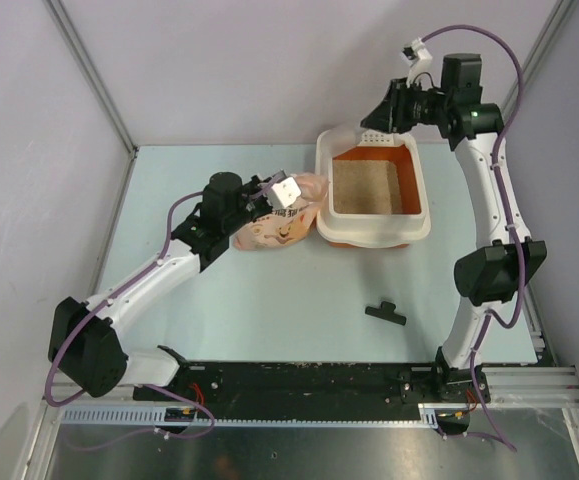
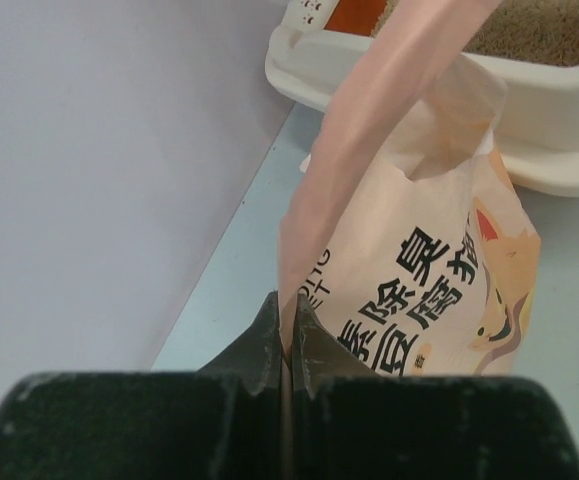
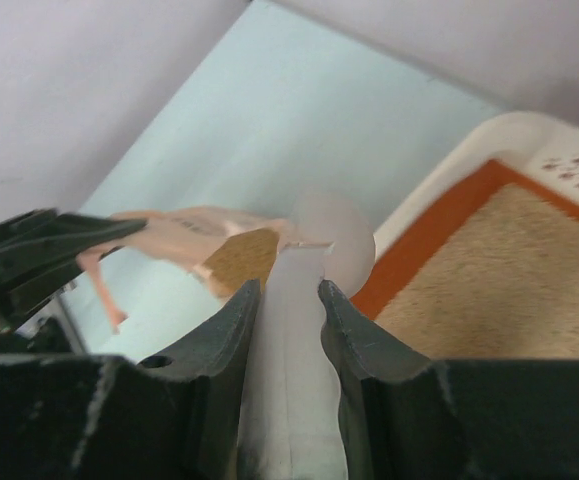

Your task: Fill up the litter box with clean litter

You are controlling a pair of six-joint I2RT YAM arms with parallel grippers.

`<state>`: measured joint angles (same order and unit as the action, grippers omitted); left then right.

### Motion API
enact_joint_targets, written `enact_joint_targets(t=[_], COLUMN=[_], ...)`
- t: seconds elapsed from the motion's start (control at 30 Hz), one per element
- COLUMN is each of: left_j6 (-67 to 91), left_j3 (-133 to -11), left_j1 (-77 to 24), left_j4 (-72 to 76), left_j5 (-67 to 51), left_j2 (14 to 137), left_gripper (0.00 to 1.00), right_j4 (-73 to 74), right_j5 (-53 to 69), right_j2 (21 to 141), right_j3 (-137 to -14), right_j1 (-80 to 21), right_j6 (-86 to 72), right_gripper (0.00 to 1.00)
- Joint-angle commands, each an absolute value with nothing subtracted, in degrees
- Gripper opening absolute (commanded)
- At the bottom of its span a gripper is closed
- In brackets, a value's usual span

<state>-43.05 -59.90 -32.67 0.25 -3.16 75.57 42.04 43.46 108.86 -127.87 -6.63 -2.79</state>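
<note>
— What sort of place is this?
— A robotics lab cell. A left arm (image 1: 159,275) and a right arm (image 1: 489,190) are bolted to a black rail (image 1: 309,380) at six o'clock on a pale-blue table (image 1: 269,310).
— Not a home, given the litter box (image 1: 374,232) at two o'clock?
— No. Plain grey panels (image 1: 249,60) on aluminium posts (image 1: 90,75) wall the table in, and purple cables (image 1: 469,27) loop along both arms.

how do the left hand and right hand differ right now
The left hand is pinched nearly flat on thin film of the litter bag; the right hand is clamped wider on a thicker translucent scoop. The left hand's load is soft and crumpled, the right hand's rigid. Both are gripping something.
</note>
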Motion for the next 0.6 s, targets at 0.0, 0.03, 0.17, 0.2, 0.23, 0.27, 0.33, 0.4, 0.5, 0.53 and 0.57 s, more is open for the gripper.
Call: enact_joint_targets(t=[0.0, 0.03, 0.17, 0.2, 0.23, 0.27, 0.33, 0.4, 0.5, 0.53, 0.57], left_j6=[-39.03, -38.41, -37.44, -37.44, -37.09, -36.92, -36.21, -35.60, -34.46, -34.37, -34.19], left_j3=[-64.07, -64.07, -63.98, -63.98, -64.07, -64.25, -64.34, -64.69, -64.78, -64.86, -64.69], left_j1=[-33.31, -33.31, -33.22, -33.22, -33.22, -33.31, -33.31, -33.22, -33.31, -33.22, -33.31], left_j4=[9.05, 9.14, 9.05, 8.97, 8.96, 8.96, 8.96, 8.96, 8.96, 8.96, 8.96], left_j5=[-2.02, -1.67, -1.49, -1.49, -1.41, -1.41, -1.58, -1.76, -1.85, -1.76, -1.93], left_j2=[73.04, 73.04, 73.13, 73.30, 73.39, 73.48, 73.48, 73.56, 73.30, 73.21, 73.13], left_gripper=[0.00, 0.00, 0.00, 0.00, 0.00, 0.00, 0.00, 0.00, 0.00, 0.00, 0.00], right_j4=[46.14, 46.75, 50.52, 51.41, 52.37, 53.51, 53.70, 53.35, 52.38, 52.12, 51.95], right_j5=[52.29, 52.21, 52.47, 51.77, 51.16, 50.28, 46.86, 42.22, 37.38, 36.31, 35.69], right_j2=[108.63, 108.55, 107.93, 107.93, 108.02, 107.67, 107.32, 107.66, 109.94, 110.82, 111.79], right_j3=[-128.14, -128.14, -128.06, -127.88, -127.79, -127.44, -125.34, -124.20, -124.36, -125.15, -125.85], right_j1=[-8.00, -8.09, -9.14, -9.66, -10.19, -11.15, -12.12, -13.61, -15.72, -16.34, -16.78], right_j6=[-3.60, -2.99, -0.10, 1.57, 2.54, 4.38, 5.44, 6.15, 6.41, 6.68, 6.85], right_gripper=[0.00, 0.00, 0.00, 0.00, 0.00, 0.00, 0.00, 0.00, 0.00, 0.00, 0.00])
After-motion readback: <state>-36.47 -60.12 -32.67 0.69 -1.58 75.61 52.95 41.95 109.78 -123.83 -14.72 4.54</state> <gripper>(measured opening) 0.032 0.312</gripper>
